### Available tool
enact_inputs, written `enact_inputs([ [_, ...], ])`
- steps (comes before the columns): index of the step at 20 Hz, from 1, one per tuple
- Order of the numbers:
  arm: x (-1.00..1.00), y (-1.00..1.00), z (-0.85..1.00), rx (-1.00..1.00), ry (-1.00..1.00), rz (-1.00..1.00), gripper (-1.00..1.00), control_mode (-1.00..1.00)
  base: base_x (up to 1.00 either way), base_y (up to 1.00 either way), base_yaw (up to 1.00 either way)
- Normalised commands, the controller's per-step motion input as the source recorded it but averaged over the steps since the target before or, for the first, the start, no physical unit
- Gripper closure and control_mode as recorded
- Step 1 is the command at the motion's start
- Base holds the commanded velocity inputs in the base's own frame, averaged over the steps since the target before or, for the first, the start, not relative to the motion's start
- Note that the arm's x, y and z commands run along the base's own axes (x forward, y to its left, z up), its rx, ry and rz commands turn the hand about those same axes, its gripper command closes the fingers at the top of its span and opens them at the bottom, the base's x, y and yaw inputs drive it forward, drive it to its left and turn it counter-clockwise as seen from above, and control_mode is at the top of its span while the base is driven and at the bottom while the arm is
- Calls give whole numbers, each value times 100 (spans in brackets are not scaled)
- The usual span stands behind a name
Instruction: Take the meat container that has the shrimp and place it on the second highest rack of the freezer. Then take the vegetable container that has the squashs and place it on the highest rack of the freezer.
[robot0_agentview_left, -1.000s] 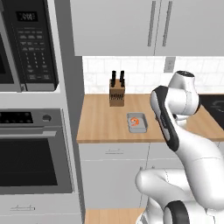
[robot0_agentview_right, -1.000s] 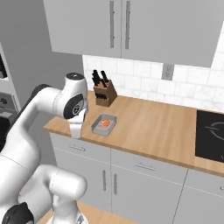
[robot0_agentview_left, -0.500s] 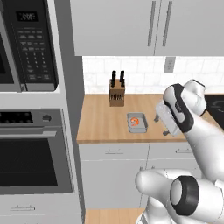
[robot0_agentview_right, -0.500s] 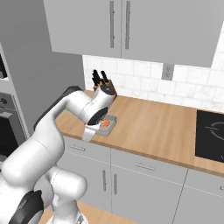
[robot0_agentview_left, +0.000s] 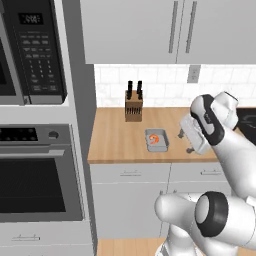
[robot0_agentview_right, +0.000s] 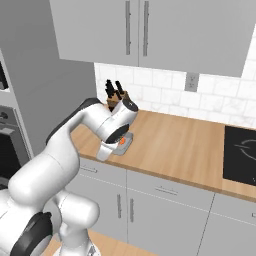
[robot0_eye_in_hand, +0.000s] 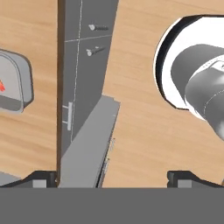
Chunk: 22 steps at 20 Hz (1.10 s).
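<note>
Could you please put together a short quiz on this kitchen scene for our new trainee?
1. True or false: the meat container is held in the gripper.
2. What stands behind the meat container, against the tiled wall?
A. a kettle
B. a knife block
C. a toaster
3. Fill in: the shrimp lies in a tray that rests on the wooden ____.

Key:
1. False: the tray sits on the counter, and the gripper hangs open beside it, apart from it.
2. B, the knife block.
3. counter.
</note>
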Motion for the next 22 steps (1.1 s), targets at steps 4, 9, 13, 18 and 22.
enact_inputs([
  [4,3,2,-11,-2,0,-11,-100,-100,0,0,0],
  [9,9,3,-16,-1,4,-3,-100,-100,0,0,0],
  [13,30,0,-17,0,9,0,-100,-100,0,0,0],
  [18,51,0,-15,3,14,0,-100,-100,0,0,0],
  [22,33,0,-10,4,10,0,-100,-100,0,0,0],
])
